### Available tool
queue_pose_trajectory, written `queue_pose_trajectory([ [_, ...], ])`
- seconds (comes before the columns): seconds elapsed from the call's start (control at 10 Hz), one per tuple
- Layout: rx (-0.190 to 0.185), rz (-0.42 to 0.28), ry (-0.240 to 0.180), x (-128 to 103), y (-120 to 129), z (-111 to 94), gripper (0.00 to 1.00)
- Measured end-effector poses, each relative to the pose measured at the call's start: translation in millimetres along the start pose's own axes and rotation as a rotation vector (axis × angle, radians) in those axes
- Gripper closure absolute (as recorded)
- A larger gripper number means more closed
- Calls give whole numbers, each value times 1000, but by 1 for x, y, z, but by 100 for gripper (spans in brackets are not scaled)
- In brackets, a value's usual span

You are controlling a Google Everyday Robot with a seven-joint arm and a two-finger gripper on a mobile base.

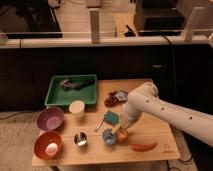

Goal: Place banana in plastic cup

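banana (118, 131) at the jaws beside the blue cup (108, 136), grasp impossible to tell; red bowl (41, 141) is empty

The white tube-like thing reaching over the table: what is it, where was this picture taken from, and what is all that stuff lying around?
That white tube is a robot's single arm, ending in a claw for grasping. One camera looks down on the wooden table from in front and above; where it is mounted is not known. The claw is low over the table, between a small blue cup and a round orange fruit. Whether it holds anything cannot be seen. Also there: a green plastic tray, a cream cup, a purple bowl, a red bowl, a small metal cup, a teal sponge, dark red grapes and an orange-red stick.
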Motion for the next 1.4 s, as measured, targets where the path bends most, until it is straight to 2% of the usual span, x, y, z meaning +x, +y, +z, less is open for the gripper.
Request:
queue_pose_trajectory([
  [0.7, 16, -65, -30, -32, -13, 7, 99],
  [1.4, 27, -120, -61, -53, -11, 11, 99],
])
